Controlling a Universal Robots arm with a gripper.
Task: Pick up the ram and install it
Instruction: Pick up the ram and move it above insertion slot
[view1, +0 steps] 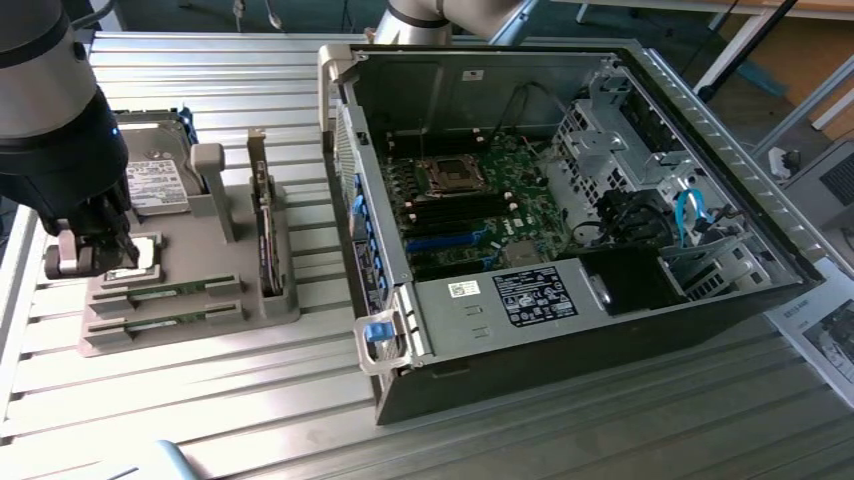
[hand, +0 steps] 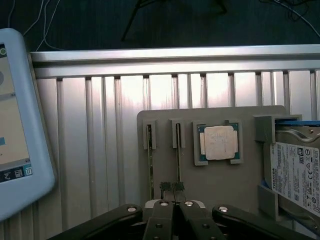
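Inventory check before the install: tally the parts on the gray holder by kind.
RAM sticks: 2
Processor chip: 1
Hard drive: 1
Expansion card: 1
Total: 5

in the exterior view, computer case (view1: 534, 385) sits at three o'clock of parts holder (view1: 187, 338), whose hard drive (view1: 158, 185) stands at twelve o'clock of ram sticks (view1: 167, 291).

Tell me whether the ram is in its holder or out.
In. The ram stands on edge in a slot of the grey holder; the gripper, jaws shut, is by its end.
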